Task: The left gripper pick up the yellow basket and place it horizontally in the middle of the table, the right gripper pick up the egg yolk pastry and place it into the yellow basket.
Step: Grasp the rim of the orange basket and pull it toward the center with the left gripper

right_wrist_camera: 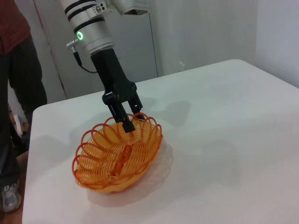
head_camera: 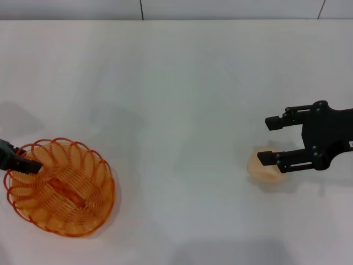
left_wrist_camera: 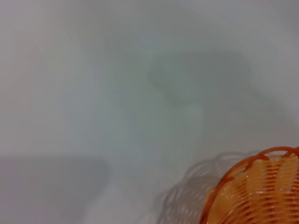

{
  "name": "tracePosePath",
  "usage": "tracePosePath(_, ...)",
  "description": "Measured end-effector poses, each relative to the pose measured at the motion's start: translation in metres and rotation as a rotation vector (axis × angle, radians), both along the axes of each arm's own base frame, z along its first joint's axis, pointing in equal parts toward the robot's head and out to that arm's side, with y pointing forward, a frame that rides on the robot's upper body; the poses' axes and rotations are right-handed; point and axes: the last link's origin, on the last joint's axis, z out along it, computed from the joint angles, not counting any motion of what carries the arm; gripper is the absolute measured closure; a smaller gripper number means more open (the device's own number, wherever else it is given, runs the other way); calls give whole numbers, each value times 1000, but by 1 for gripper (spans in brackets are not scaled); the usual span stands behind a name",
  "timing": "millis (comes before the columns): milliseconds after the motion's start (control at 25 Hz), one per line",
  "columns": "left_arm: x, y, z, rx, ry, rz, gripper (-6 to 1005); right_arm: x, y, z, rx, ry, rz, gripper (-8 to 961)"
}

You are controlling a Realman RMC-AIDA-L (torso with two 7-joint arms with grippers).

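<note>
Left claw (head_camera: 27, 164) is closing on the rim of the basket (head_camera: 60, 187), which sits far left of the pastry (head_camera: 266, 167) on the table (head_camera: 176, 83). Right claw (head_camera: 269, 141) hangs spread above the pastry. It looks soft and crumbly, best held gently by its sides.

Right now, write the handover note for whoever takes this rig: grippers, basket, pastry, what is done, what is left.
Left gripper: at the far left rim of the yellow basket, jaws closing on the rim wire; in the right wrist view the basket looks tipped up on that side.
Right gripper: jaws open, hanging over the egg yolk pastry, not gripping it.
Basket is at the left near part of the table, not in the middle.
Pastry lies on the table at the right.
Done: left gripper brought to the basket rim.
Left: grip the basket, set it across the middle, grasp the pastry, drop it in.
</note>
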Motion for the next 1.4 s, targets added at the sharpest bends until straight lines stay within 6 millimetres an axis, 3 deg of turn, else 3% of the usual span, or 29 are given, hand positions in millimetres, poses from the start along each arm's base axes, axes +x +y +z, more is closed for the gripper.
tracePosePath(280, -4, -1, -3, -4, -6, 19, 480, 0, 0, 0, 0, 0, 0, 230)
tracePosePath(400, -5, -1, -4, -5, -7, 21, 620, 1, 1, 1, 6, 2, -3, 230)
tracePosePath(1000, -12, 3, -8, 6, 37, 30, 743, -1, 1, 2, 9, 2, 1, 231)
tracePosePath(1400, -3, 7, -7, -9, 25, 7, 845, -2, 2, 3, 11, 3, -3, 231)
